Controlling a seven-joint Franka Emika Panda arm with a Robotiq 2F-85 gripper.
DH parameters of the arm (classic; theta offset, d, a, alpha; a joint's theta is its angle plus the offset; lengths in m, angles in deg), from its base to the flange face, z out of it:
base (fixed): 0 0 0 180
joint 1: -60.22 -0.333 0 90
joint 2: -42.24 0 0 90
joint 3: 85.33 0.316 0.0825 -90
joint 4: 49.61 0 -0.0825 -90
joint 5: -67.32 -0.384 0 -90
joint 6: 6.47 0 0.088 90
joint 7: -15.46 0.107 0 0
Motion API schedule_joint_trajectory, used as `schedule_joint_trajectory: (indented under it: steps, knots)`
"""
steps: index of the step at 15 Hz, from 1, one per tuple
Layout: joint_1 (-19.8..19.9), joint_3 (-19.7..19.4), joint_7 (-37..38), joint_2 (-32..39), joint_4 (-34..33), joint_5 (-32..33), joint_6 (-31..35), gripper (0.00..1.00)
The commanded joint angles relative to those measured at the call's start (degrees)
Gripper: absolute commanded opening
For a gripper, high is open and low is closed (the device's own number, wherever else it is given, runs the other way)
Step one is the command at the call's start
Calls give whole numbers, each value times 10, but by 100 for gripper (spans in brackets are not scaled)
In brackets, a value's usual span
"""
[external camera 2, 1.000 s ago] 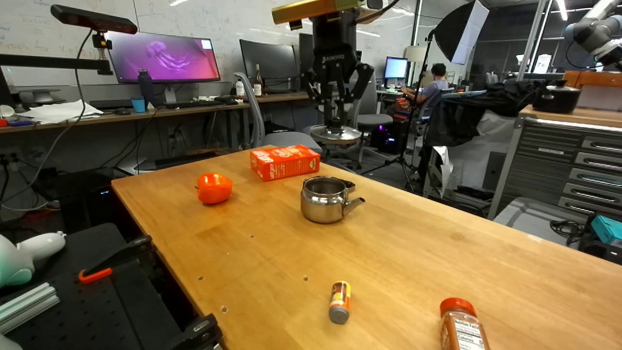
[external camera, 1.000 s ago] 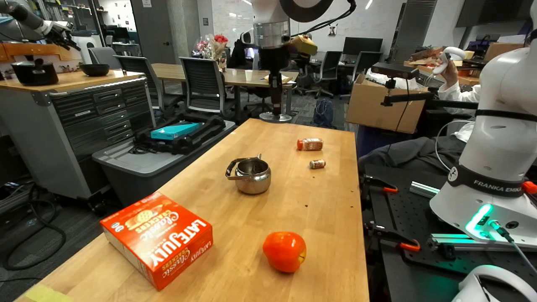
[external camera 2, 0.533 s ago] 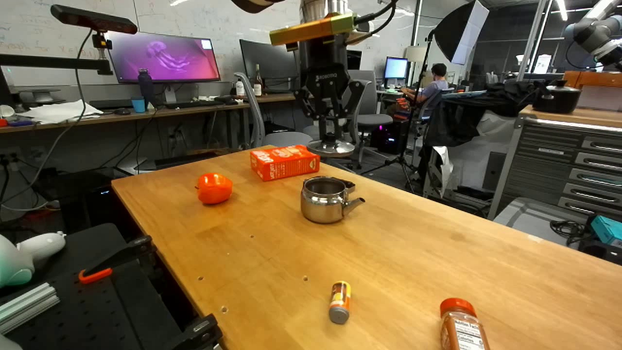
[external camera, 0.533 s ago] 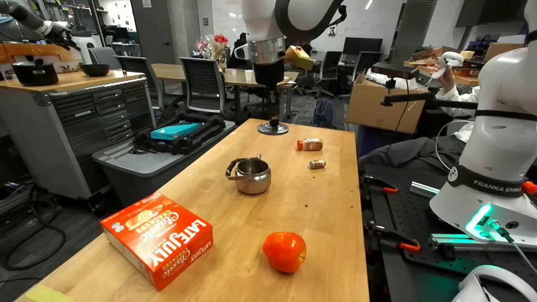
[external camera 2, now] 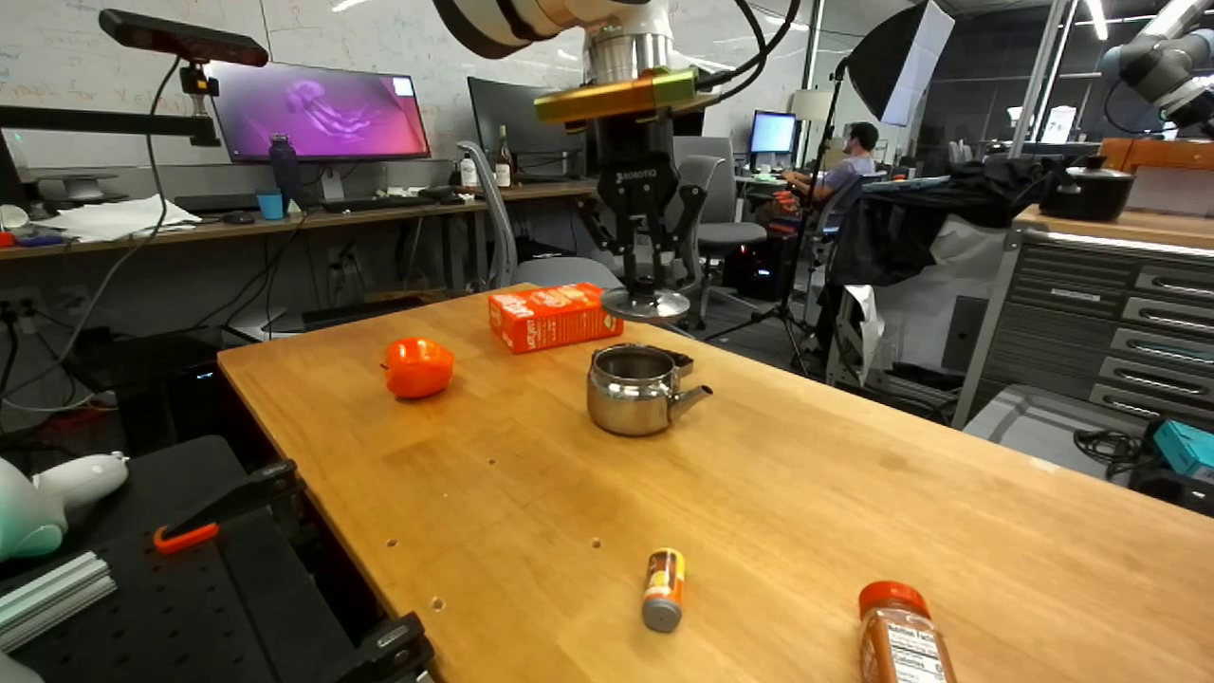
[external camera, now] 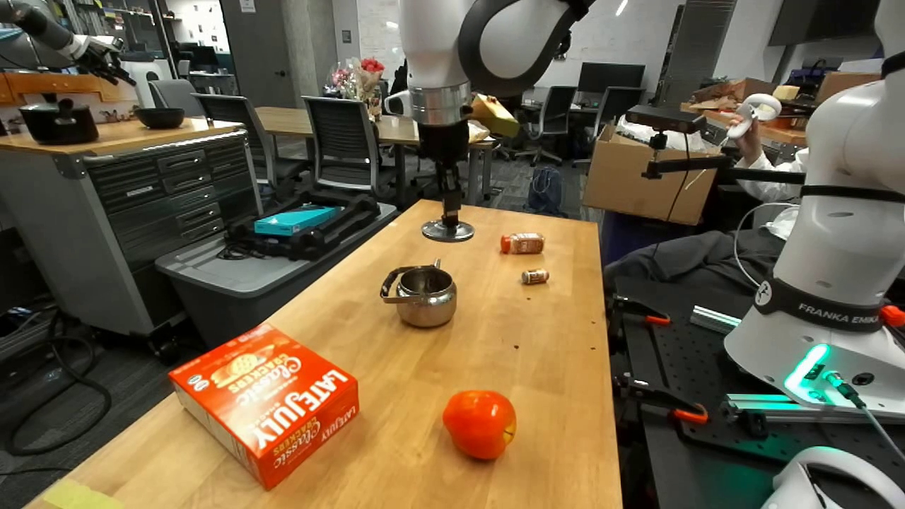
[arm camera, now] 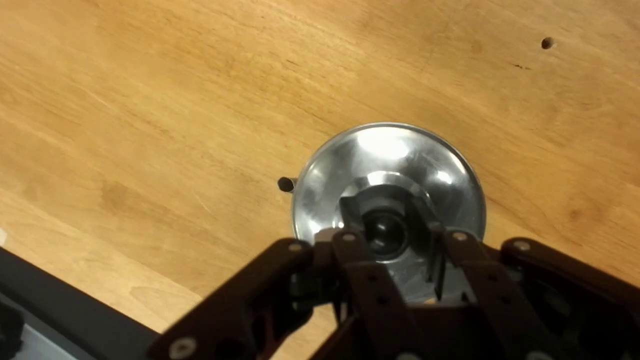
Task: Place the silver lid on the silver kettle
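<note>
The silver kettle (external camera: 428, 308) stands upright on the wooden table, with its top open and dark inside; it also shows in an exterior view (external camera 2: 630, 398). My gripper (external camera 2: 647, 282) points down and is shut on the black knob (arm camera: 385, 234) of the silver lid (external camera 2: 645, 305). The lid hangs about level in the air, apart from the kettle and above the height of its rim. It shows beyond the kettle in an exterior view (external camera: 447, 232). In the wrist view the lid (arm camera: 385, 145) hides the kettle's body; only the spout tip (arm camera: 286, 184) shows at its left.
A red cracker box (external camera: 269, 403) and an orange-red fruit (external camera: 481, 424) lie on the table. A spice bottle (external camera: 523, 244) and a small shaker (external camera: 535, 276) lie on the robot's side. The kettle's handle (external camera: 396, 283) juts out sideways. Clamps (external camera: 664, 403) line the table's edge.
My gripper has come down with the lid still in it. In the exterior views the lid is lower and nearer the kettle. The kettle and the other table objects have not moved.
</note>
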Motion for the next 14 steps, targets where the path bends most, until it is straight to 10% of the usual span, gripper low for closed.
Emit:
schedule_joint_trajectory:
  steps: [1,14]
  knots:
    - [2,3,-34,10,-2,1,25,7]
    - [-2,17,-86,52,-2,-3,77,7]
